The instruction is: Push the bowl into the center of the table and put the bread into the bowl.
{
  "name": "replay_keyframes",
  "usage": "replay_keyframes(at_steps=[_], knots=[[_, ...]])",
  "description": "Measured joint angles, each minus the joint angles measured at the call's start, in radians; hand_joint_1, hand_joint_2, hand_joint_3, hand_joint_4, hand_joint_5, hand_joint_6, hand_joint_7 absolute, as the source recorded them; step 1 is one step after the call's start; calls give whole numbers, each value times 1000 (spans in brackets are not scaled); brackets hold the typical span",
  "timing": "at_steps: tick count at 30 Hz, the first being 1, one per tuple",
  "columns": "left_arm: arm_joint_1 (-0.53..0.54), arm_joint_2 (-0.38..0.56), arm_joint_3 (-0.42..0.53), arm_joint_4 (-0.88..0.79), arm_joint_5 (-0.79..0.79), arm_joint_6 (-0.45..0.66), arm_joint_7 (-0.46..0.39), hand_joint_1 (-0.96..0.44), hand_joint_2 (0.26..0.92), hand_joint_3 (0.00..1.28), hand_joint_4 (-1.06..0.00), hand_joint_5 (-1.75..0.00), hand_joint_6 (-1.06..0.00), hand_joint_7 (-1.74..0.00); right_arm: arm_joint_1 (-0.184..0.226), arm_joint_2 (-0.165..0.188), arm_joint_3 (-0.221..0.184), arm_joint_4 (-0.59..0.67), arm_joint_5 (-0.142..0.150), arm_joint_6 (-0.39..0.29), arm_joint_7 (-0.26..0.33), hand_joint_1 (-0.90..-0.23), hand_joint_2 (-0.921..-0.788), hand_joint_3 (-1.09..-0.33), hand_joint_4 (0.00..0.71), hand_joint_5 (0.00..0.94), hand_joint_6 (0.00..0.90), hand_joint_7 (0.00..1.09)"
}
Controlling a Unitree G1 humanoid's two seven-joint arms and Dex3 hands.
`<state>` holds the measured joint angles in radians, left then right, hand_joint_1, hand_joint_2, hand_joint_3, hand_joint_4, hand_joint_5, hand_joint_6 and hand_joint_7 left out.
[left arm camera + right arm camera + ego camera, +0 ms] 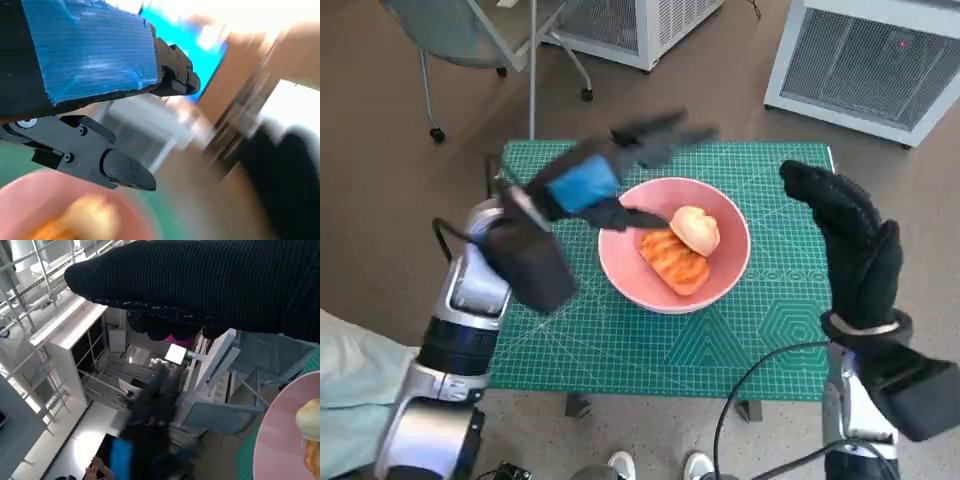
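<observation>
A pink bowl (642, 272) stands near the middle of the green mat (620, 340). Inside it lie an orange-brown piece of bread (674, 260) and a pale round bun (695, 229). My left hand (610, 170) hovers above the bowl's far left rim with fingers spread and nothing in them; it is blurred. My right hand (850, 240), in the black glove, is raised to the right of the bowl, fingers extended and empty. In the left wrist view the bowl (30, 200) and the bread (90, 220) show blurred beneath the black fingers (125, 172). The right wrist view catches the bowl's rim (280, 450).
The mat covers a small table with floor all round. A grey chair (470, 35) stands at the far left, and white grilled units (870, 60) stand beyond the table. Cables hang by my right forearm at the table's near edge. Shoes (655, 466) show below the near edge.
</observation>
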<state>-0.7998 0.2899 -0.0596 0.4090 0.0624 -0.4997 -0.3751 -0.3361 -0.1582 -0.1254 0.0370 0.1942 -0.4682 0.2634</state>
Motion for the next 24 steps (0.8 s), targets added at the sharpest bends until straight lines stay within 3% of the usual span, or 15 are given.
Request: replay_keyframes(at_steps=[4, 8, 15, 24], knots=[[13, -63, 39, 24, -112, -39, 2, -553, 921, 304, -176, -13, -341, -32, -12, -3, -5, -11, 1, 19, 0, -707, -921, -763, 152, 9, -1, 399], [33, -119, 65, 42, -215, -43, -20, -607, 921, 357, -181, -13, -315, -20, -39, -10, -12, -23, 0, 33, -1, -701, -921, -760, 161, 11, 0, 414], [59, -175, 83, 42, -318, -7, -71, -639, 921, 370, -179, -9, -294, -11, -86, -22, -19, -25, -3, 39, -9, -686, -921, -756, 169, 13, -1, 429], [75, -207, 99, 43, -344, -39, -111, -651, 921, 425, -147, -1, -247, 0, -148, -30, -17, 5, -15, 40, -11, -678, -921, -751, 158, 5, -1, 438]])
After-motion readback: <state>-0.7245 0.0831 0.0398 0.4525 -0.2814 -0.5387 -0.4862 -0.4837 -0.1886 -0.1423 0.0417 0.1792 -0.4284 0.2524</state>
